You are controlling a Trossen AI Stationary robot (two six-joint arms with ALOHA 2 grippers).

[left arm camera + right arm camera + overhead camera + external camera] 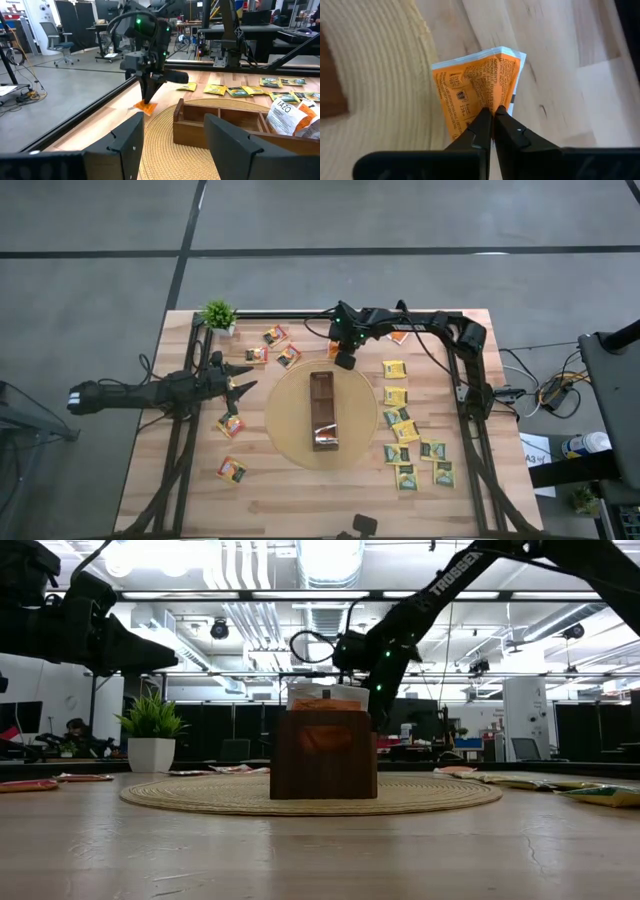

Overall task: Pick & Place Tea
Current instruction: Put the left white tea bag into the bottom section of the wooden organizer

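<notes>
Table point(300, 500): we see pale wooden planks with a dark frame beneath.
Mat point(290, 435): we note a round woven disc, ridged in rings.
Box point(323, 412): long, narrow, dark wood, with compartments; it lies on the mat.
Right gripper point(493, 116): we find its jaws pinched shut on an orange sachet point(477, 87), flat, with small black print too fine to read, at the mat's edge beside the box's far end.
Left gripper point(243, 387): jaws spread wide, holding nothing, left of the mat.
Yellow sachets point(405, 430): we see them scattered right of the mat.
</notes>
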